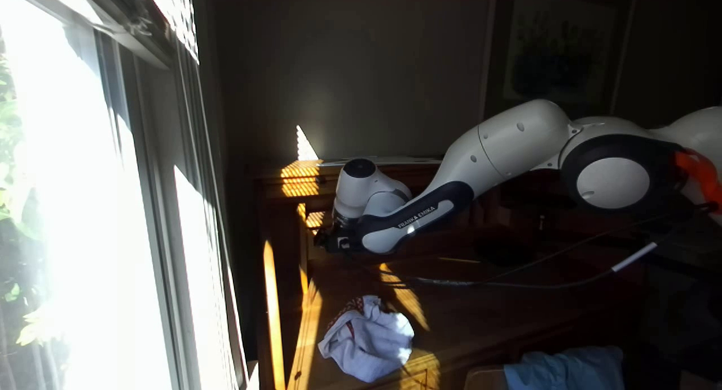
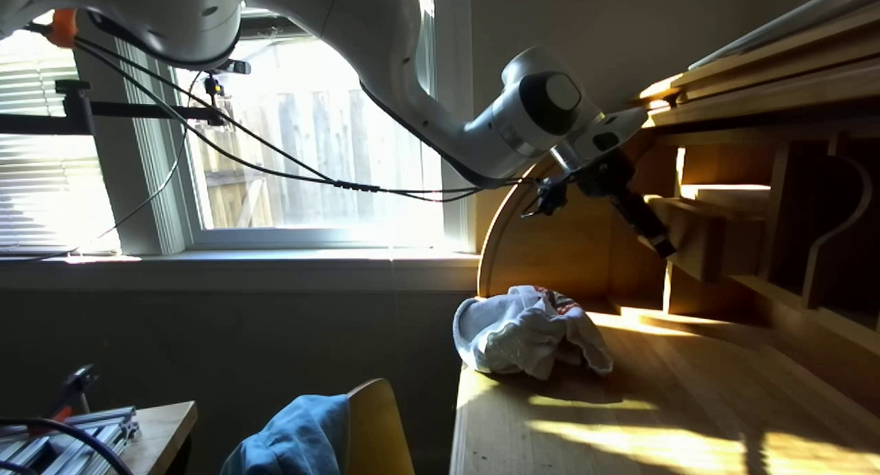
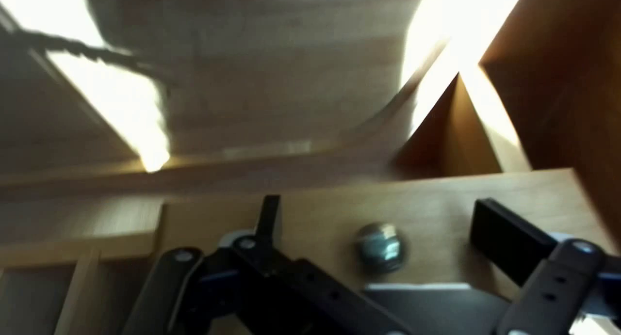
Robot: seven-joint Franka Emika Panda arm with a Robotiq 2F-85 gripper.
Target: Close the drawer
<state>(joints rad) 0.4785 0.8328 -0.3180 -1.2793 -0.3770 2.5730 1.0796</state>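
A small wooden drawer (image 2: pixel 698 238) sticks out of the desk's upper cubby unit in an exterior view. In the wrist view its pale wooden front (image 3: pixel 427 199) fills the lower middle, with a round shiny metal knob (image 3: pixel 381 247) on it. My gripper (image 2: pixel 661 245) is at the drawer's front, pointing down and towards it. In the wrist view the gripper (image 3: pixel 378 211) is open, with its fingers spread on either side of the knob and nothing between them but the knob. Whether the fingers touch the drawer front I cannot tell. The arm largely hides the drawer in an exterior view.
A white cloth (image 2: pixel 529 334) lies bunched on the wooden desktop (image 2: pixel 660 399) below the gripper. Dividers and cubbies (image 2: pixel 818 241) flank the drawer. The desk's curved side panel (image 2: pixel 502 234) stands by the window. A chair (image 2: pixel 381 420) with a blue cloth (image 2: pixel 295 434) stands in front.
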